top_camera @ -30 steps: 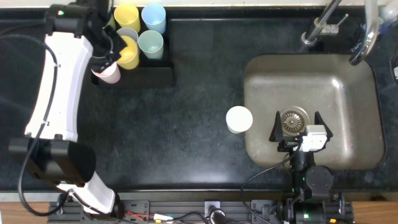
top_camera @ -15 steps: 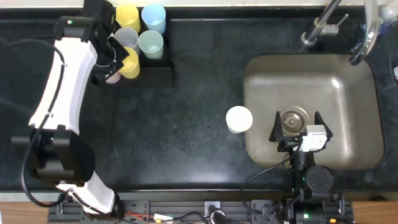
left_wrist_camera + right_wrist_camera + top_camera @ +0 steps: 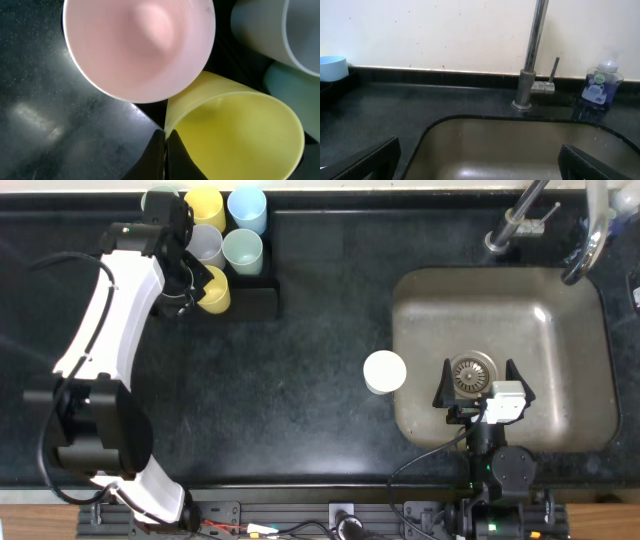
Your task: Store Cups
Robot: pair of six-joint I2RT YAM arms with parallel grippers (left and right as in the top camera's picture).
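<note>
A black rack [image 3: 255, 300] at the counter's far left holds a yellow cup [image 3: 205, 202], a blue cup [image 3: 247, 205], a grey cup [image 3: 207, 242] and a teal cup [image 3: 242, 248]. My left gripper [image 3: 195, 285] is at the rack's front left, shut on the rim of a tilted yellow cup [image 3: 215, 287]. In the left wrist view the gripper [image 3: 165, 144] pinches that yellow cup [image 3: 235, 135], and a pink cup [image 3: 140, 47] lies touching it. A white cup [image 3: 384, 371] stands alone on the counter beside the sink. My right gripper [image 3: 476, 385] hangs open over the sink.
The steel sink [image 3: 560, 300] fills the right side, with the drain [image 3: 472, 372] under the right gripper. A faucet [image 3: 532, 60] and a soap bottle [image 3: 601, 85] stand behind it. The dark counter [image 3: 300, 410] stretches between rack and sink.
My left arm has swung toward the front and a little right, carrying the yellow cup along the rack. The pink cup is now hidden under the arm in the top view. The right arm is still.
</note>
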